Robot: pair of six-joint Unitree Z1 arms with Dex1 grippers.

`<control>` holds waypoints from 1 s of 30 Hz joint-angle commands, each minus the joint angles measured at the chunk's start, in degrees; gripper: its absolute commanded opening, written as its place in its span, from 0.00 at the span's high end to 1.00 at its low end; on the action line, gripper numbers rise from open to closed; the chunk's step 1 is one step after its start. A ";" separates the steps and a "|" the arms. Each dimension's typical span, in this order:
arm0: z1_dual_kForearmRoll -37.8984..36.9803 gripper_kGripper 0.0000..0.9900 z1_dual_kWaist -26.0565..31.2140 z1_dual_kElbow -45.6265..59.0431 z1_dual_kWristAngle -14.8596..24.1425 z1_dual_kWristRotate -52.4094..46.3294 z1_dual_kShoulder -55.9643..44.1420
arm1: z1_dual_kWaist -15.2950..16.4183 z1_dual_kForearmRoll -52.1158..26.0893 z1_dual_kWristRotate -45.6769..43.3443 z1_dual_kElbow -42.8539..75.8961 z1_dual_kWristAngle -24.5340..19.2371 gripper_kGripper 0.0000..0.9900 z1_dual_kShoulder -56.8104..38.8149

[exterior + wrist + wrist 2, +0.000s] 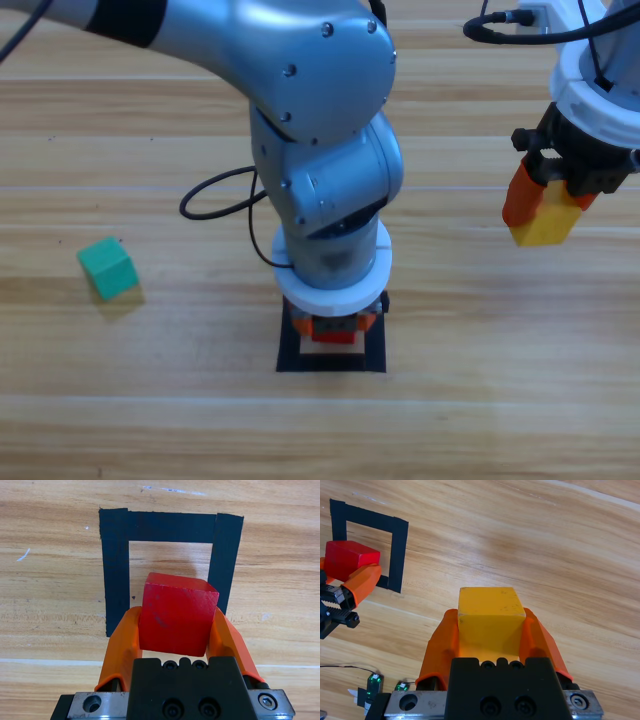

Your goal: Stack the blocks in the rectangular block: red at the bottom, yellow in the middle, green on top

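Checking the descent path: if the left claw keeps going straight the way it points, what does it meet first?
The left claw, shut on the red cube, points down at the bare wood inside the black tape frame. Nothing else shows in that line; the cube's height above the table is unclear.

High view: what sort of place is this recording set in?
Probably a lab tabletop for manipulation trials: a bare wooden table, a black tape outline marked on it, and coloured cubes, red cube in the left hand, yellow cube in the right hand.

Bright, even light falls from above; the pale wooden desk (480, 400) shows soft glare, short faint shadows and sharp focus throughout.
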 commanded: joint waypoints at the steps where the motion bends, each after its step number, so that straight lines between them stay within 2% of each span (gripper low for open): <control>1: -0.16 1.00 -1.36 0.32 0.33 -0.51 3.24 | 0.19 -0.45 0.06 1.18 1.15 1.00 1.51; 30: -1.92 1.00 -1.98 0.94 1.04 -1.21 4.82 | 0.19 -0.72 -0.82 1.18 1.33 1.00 1.68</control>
